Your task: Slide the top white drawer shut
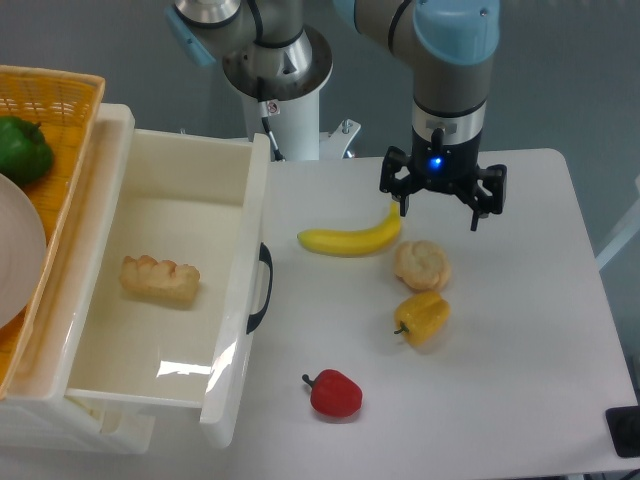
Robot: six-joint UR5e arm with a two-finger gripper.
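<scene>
A red pepper (335,393) lies at the near edge of the white desk (530,340), closest to the camera, just right of the drawer front. The tool (440,211) hangs over the far middle of the desk, its two fingers spread apart and gripping nothing, a blue light glowing on its wrist. Directly below and left of it lies a banana (352,238), its right tip close under the left finger. Just below the tool sits a pale bread roll (422,264), with a yellow pepper (423,317) touching or nearly touching its near side. Farther left, the top white drawer (160,220) stands pulled well out from its cabinet, its curved black handle (260,288) facing the desk's objects. Inside it rests a piece of pastry (159,279). Beyond the drawer, at the left edge, an orange woven basket (60,150) holds a green pepper (22,148) and a white plate (18,260).
</scene>
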